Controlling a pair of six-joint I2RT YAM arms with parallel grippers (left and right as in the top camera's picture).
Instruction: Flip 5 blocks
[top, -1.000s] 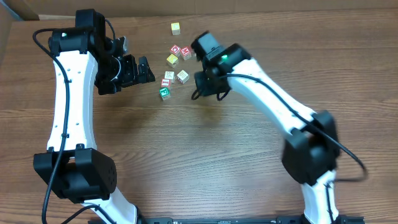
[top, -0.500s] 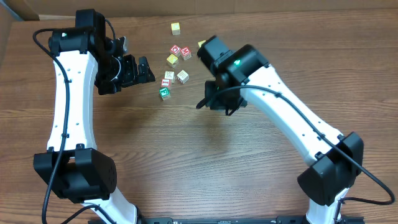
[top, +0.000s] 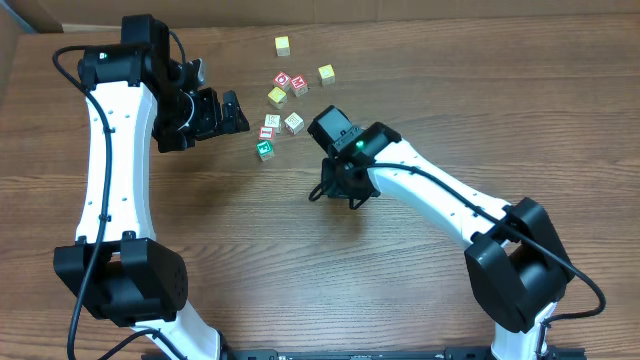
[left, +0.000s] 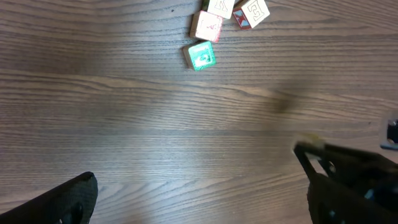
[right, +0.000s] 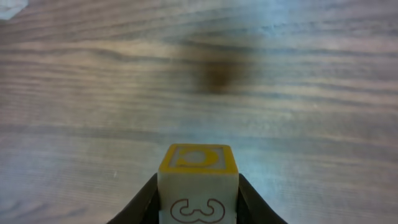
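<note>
Right pincer: partly closed, clamped on the held block, which has a yellow-bordered top face and a whitish side with a dark outline print. It appears lifted off the bare desk, right of and nearer than the green block, well apart from it.

Step, as I read it: 1 block is up for its flip. The next move calls for a wrist roll to change the upward face, then a low set-down and release on open desk.

Left pincer: spread wide, empty, left of the green block.

Just beyond the green block is a cluster of whitish blocks. Farther off are 2 red cubes and 3 yellow cubes.

Hard to make out:
- The held block's lower part is cut off in the wrist view, and overhead the arm hides it.
- The prints are too small to read overhead.
- I cannot tell which blocks are already flipped.
</note>
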